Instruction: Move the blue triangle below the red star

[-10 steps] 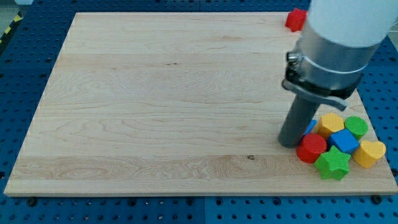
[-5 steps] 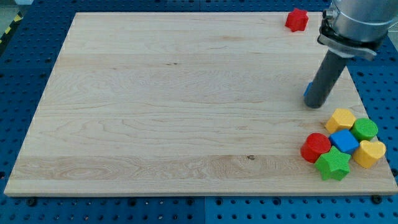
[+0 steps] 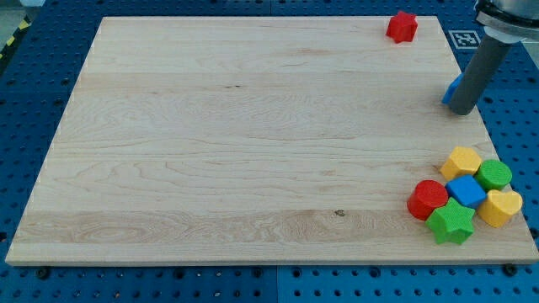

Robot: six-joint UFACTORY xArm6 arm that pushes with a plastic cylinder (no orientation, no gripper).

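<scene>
1. Wooden board (image 3: 236,135) on blue pegboard (image 3: 25,101); no claw on this rig, only a bare rod, so nothing to spread or pinch.
2. Nearest, at view's bottom right: cluster unmoved over the last second — green star (image 3: 450,221), red cylinder (image 3: 426,199), blue cube (image 3: 466,191), yellow heart (image 3: 500,207), green cylinder (image 3: 494,174), yellow hexagon (image 3: 463,161).
3. Mid-right: tip (image 3: 460,110) now up by the right edge, touching blue triangle (image 3: 451,89), mostly hidden behind the rod; pushed out of the cluster.
4. Farthest: red star (image 3: 402,26). Triangle still right of and below it; probably needs a leftward push.
</scene>
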